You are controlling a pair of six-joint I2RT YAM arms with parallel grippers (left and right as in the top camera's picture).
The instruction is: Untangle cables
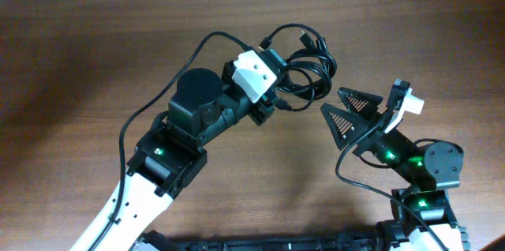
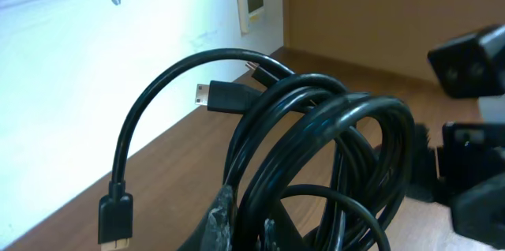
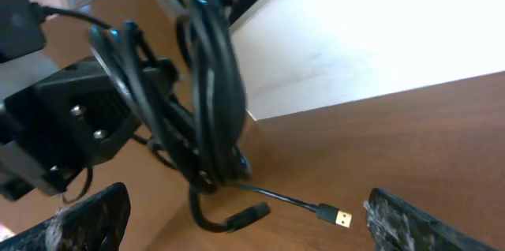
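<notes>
The left gripper (image 1: 274, 101), reaching in from the near left, is clenched on the cables (image 1: 312, 65). They form a tangled black coil that bulges out to the far right of its white wrist housing, over the far middle of the brown table (image 1: 79, 61).

In the left wrist view the coil (image 2: 331, 148) fills the space directly in front of the fingers. One cord arches left to a dark plug (image 2: 117, 219), and a small gold-tipped connector (image 2: 209, 97) pokes out of the top of the coil. Beyond them are a white wall and a small wall panel (image 2: 254, 2).

In the right wrist view the bundle (image 3: 209, 85) hangs from the left gripper's black body. A loose end runs right to a gold USB plug (image 3: 341, 218) between the right gripper's fingers (image 3: 410, 219). It is unclear whether the lowest loop touches the table.

The right gripper (image 1: 351, 113) sits near the coil, to its right and slightly nearer. Its jaws are spread wide and hold nothing, and nothing stands between them and the coil.
</notes>
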